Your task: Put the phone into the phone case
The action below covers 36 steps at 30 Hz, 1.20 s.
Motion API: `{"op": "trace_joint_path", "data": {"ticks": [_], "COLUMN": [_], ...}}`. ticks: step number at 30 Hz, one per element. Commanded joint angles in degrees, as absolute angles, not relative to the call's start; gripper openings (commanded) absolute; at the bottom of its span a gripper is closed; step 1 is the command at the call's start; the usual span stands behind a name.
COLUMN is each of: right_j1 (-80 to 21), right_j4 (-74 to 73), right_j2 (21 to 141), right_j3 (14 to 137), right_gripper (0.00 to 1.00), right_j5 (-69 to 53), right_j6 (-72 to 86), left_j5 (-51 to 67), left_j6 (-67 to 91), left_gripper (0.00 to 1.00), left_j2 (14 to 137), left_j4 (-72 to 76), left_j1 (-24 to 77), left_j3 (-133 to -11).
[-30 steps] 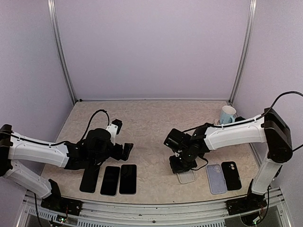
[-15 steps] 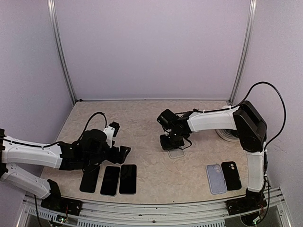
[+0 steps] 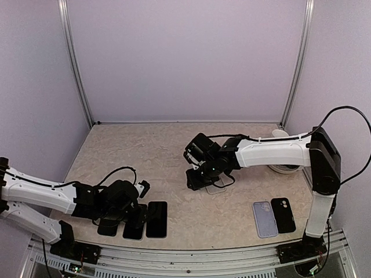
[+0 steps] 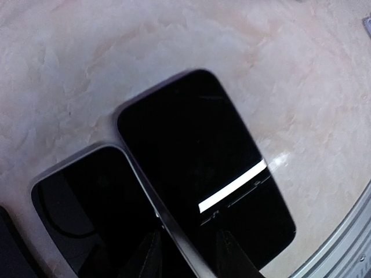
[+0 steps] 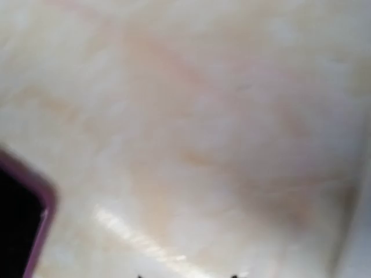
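- The left gripper [image 4: 188, 258] hangs low over the black phones at the near left edge of the table [image 3: 162, 150], jaws partly open and holding nothing I can make out
- Its fingertips straddle the seam between the rightmost phone [image 4: 203, 185] and the middle phone [image 4: 87, 197]; closing there could catch both or shove the neighbour askew
- The phones lie flat, so the fingers may skid off a thin edge
- The right gripper [image 3: 196, 176], partly open, sits just beside the clear case [image 3: 219, 185]; a nudge could slide it

Robotics lab test cell: plain lilac walls [image 3: 185, 58], aluminium corner posts [image 3: 76, 69], marble-patterned tabletop [image 3: 156, 145]
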<state>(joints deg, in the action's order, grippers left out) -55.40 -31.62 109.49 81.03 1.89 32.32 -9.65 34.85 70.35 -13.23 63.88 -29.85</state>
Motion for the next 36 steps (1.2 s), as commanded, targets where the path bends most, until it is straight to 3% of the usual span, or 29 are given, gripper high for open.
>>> {"op": "trace_joint_path", "data": {"ticks": [1, 6, 16, 22, 25, 28, 31, 36], "right_j1": [-57.47, -57.74, -57.74, -57.74, -57.74, -57.76, -57.74, -57.74], "right_j4": [-30.03, -27.13, -26.47, -26.58, -25.88, -25.65, -26.01, -26.10], "right_j2": [108.78, 108.15, 106.34, 105.60, 105.29, 105.43, 105.79, 104.80], "right_j3": [78.31, 75.02, 72.18, 71.35, 70.95, 70.67, 70.57, 69.27], "right_gripper": [0.32, 0.32, 0.32, 0.32, 0.33, 0.33, 0.33, 0.33], "right_j5": [0.12, -2.11, -0.44, 0.89, 0.57, 1.06, 1.04, 1.93], "right_j6": [30.41, 30.58, 30.46, 30.29, 30.12, 29.81, 29.39, 29.51], "left_j5": [-8.58, -10.31, -16.95, -17.69, -16.51, -12.17, -11.01, -9.84], "left_j6": [36.55, 36.56, 35.50, 38.45, 42.07, 45.04, 45.51, 44.03], "left_gripper": [0.33, 0.33, 0.19, 0.19, 0.21, 0.25, 0.40, 0.48], "left_j2": [74.40, 75.98, 85.50, 87.70, 84.18, 76.42, 72.01, 77.39], "left_j4": [-20.91, -24.21, -34.33, -39.37, -36.58, -24.73, -16.32, -22.88], "left_j1": [66.10, 66.45, 70.31, 72.20, 72.64, 72.69, 72.28, 71.63], "left_j3": [-31.63, -32.43, -41.01, -44.82, -43.64, -39.58, -37.61, -41.26]}}
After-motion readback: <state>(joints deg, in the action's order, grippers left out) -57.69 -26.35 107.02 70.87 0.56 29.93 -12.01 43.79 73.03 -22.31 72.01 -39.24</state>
